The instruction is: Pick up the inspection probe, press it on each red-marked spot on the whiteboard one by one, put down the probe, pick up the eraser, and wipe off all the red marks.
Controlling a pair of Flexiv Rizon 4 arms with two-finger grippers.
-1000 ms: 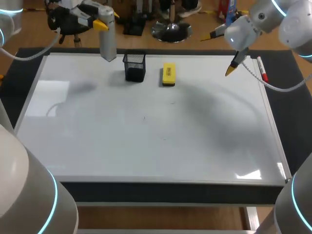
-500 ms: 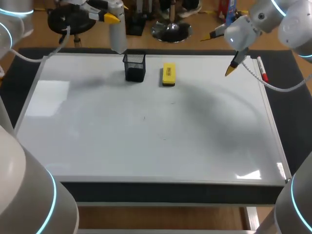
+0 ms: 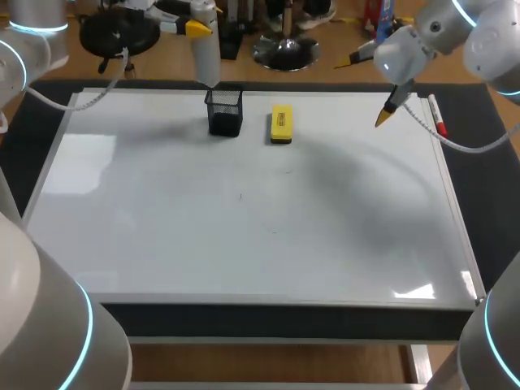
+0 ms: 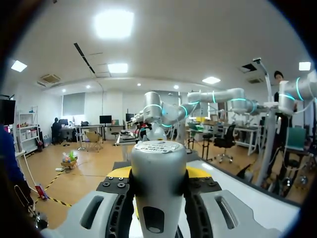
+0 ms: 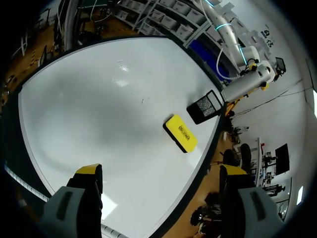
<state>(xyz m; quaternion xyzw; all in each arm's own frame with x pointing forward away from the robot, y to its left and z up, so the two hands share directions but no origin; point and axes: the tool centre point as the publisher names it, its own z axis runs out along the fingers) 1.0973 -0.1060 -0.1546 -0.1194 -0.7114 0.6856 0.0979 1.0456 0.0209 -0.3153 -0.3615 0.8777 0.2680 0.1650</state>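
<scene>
The inspection probe [image 3: 205, 57], a grey cylinder, hangs upright in my left gripper [image 3: 195, 28], which is shut on it. Its lower end is just above the black mesh holder [image 3: 225, 111] at the back of the whiteboard [image 3: 244, 244]. In the left wrist view the probe [image 4: 158, 183] fills the gap between the fingers of the left gripper [image 4: 158, 173]. The yellow eraser [image 3: 281, 124] lies right of the holder. My right gripper [image 3: 367, 89] hovers open over the back right; its own view shows the right gripper [image 5: 161, 171], eraser [image 5: 181, 133], holder [image 5: 204, 106] and probe [image 5: 242, 85]. I see no red marks, only faint specks.
A red marker [image 3: 436, 115] lies along the whiteboard's right frame, just beyond my right gripper. The board's raised frame [image 3: 284, 299] runs along the front edge.
My left arm has carried the probe to the right along the back edge, from left of the holder to just above it. The right arm has stayed still.
</scene>
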